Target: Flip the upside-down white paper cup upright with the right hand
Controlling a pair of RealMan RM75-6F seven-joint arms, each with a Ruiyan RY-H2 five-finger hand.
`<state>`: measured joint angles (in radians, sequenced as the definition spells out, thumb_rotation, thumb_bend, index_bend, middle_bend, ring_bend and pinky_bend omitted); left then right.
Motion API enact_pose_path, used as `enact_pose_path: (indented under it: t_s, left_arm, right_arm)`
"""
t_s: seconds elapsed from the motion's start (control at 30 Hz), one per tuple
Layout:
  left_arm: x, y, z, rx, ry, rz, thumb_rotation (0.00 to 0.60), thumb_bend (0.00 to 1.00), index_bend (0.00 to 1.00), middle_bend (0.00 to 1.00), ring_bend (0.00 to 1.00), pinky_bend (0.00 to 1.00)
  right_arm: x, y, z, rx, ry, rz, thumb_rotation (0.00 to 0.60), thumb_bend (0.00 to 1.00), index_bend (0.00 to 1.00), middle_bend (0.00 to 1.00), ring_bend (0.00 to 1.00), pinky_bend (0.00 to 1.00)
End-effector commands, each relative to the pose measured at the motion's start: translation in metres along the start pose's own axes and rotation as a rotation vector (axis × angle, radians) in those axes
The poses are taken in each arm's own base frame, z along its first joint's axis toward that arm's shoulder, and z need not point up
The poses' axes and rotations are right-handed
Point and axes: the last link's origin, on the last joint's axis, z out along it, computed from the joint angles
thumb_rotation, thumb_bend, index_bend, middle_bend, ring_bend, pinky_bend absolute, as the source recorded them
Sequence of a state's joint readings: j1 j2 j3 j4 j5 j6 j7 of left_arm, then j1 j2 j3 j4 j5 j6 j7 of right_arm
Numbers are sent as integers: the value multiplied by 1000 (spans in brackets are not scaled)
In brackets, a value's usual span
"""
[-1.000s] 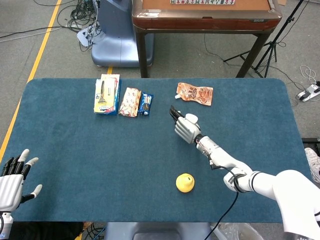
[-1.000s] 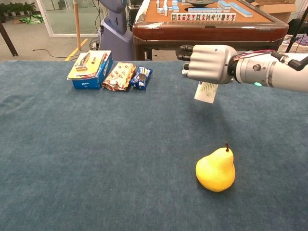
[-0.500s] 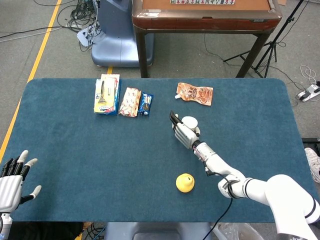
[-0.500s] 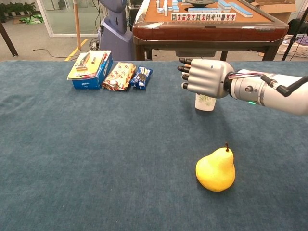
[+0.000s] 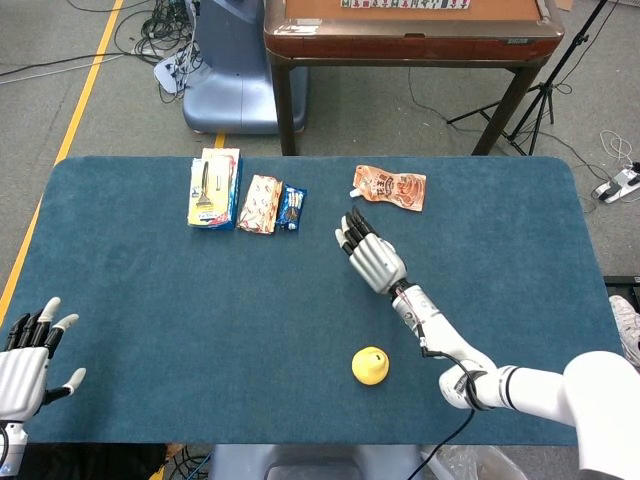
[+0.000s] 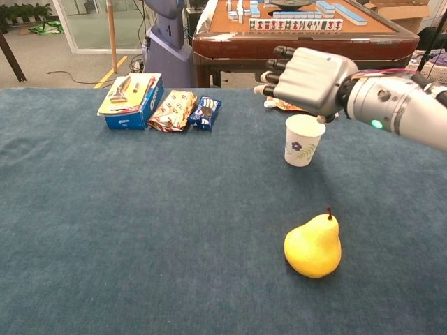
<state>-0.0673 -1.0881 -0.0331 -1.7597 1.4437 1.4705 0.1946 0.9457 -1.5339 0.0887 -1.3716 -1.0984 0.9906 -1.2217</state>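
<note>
The white paper cup (image 6: 303,139) with a small flower print stands upright on the blue cloth, mouth up, in the chest view. My right hand (image 6: 311,80) hovers just above and behind its rim, fingers apart, holding nothing and clear of the cup. In the head view the right hand (image 5: 372,258) covers the cup, so it is hidden there. My left hand (image 5: 22,365) hovers open above the table's near left edge.
A yellow pear (image 6: 313,246) lies in front of the cup. A blue box (image 6: 129,101) and two snack packs (image 6: 183,109) sit at the back left. An orange pouch (image 5: 389,186) lies behind the hand. A wooden mahjong table (image 6: 307,38) stands beyond the far edge.
The right hand lowered the cup onto the cloth upright, let go of it, opened its fingers and rose above it. The left hand stayed put.
</note>
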Motion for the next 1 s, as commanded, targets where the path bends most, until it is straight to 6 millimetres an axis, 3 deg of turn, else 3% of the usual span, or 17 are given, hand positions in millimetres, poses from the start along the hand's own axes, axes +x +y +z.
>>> enact_pose_path:
  t_s: [0.03, 0.23, 0.37, 0.6, 0.77, 1.0]
  left_arm:
    - [1, 2, 2, -7, 1, 2, 600, 206, 187, 0, 2, 0]
    - [4, 4, 6, -20, 7, 7, 600, 206, 187, 0, 2, 0]
    - [3, 4, 9, -21, 1, 6, 600, 206, 187, 0, 4, 0]
    - [4, 5, 14, -22, 8, 9, 600, 206, 187, 0, 5, 0]
    - [3, 9, 18, -26, 9, 13, 600, 206, 187, 0, 5, 0]
    - [2, 16, 19, -33, 16, 6, 600, 206, 187, 0, 5, 0]
  right_arm:
    - [-1, 20, -17, -56, -25, 131, 600, 184, 0, 91, 0, 0]
    - [-7, 37, -50, -132, -69, 368, 600, 184, 23, 173, 27, 11]
    - [-12, 50, -72, -193, -117, 574, 600, 185, 85, 207, 76, 137]
    - [-28, 76, -123, -321, -140, 814, 600, 198, 137, 245, 99, 219]
    - [-41, 87, -167, -397, -134, 898, 600, 199, 165, 269, 119, 224]
    - [-54, 87, -219, -459, -120, 939, 600, 200, 172, 279, 128, 224]
